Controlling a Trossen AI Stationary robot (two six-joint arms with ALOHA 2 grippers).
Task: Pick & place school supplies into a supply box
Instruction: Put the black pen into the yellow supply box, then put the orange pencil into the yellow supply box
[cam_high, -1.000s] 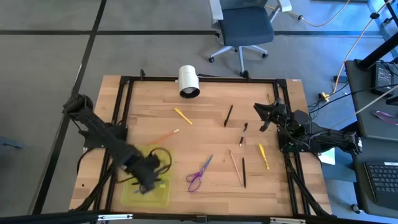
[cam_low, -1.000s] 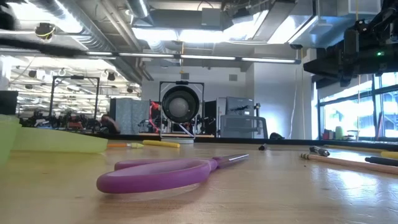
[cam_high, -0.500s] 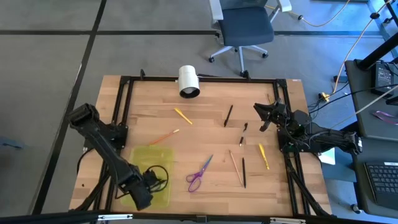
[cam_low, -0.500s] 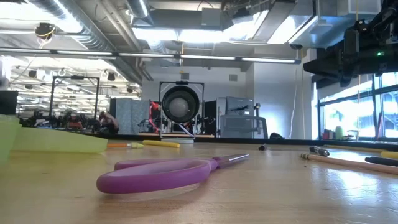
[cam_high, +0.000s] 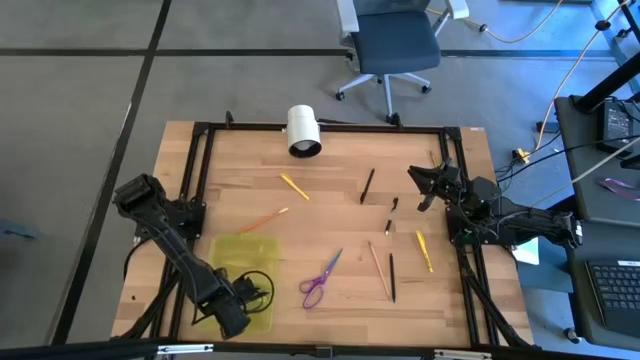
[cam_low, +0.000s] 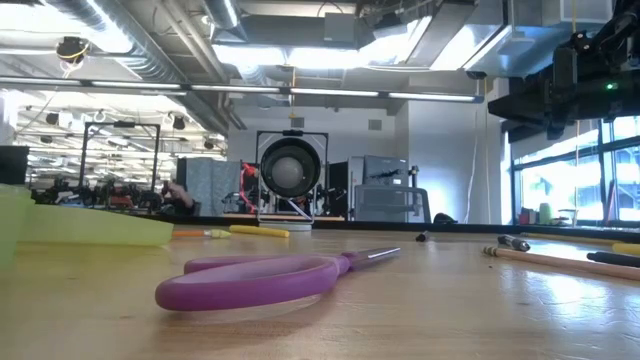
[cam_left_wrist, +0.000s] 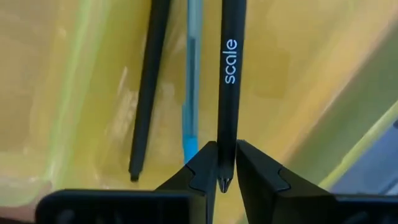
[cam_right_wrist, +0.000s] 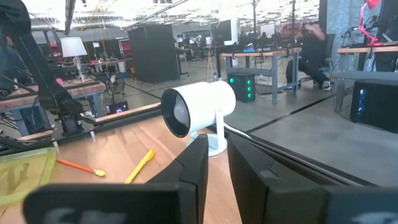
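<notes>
Down at the near-left corner of the worktop (cam_high: 330, 215), the left gripper (cam_left_wrist: 222, 167) hangs over the supply box (cam_high: 238, 254), its jaws pinched on the tip of a black pen (cam_left_wrist: 227, 81) marked "scale". The pen lies along the box floor beside a blue pen (cam_left_wrist: 192, 93) and a second black pen (cam_left_wrist: 148, 87), so it looks about ready to be let go.

The right gripper (cam_right_wrist: 211, 163) waits at the right edge of the worktop, its jaws nearly shut on nothing, facing the white cylinder (cam_right_wrist: 198, 112).

Still out on the worktop are the purple scissors (cam_high: 322, 279) just right of the box, plus scattered pens and pencils, among them a yellow pen (cam_high: 294, 186) and an orange pencil (cam_high: 264, 219). All of them look light, stiff and smooth, likely to roll or pivot if nudged. I judge a mid-shaft pinch across the barrel the safest; the scissors are best taken at the pivot, where they look narrowest.
</notes>
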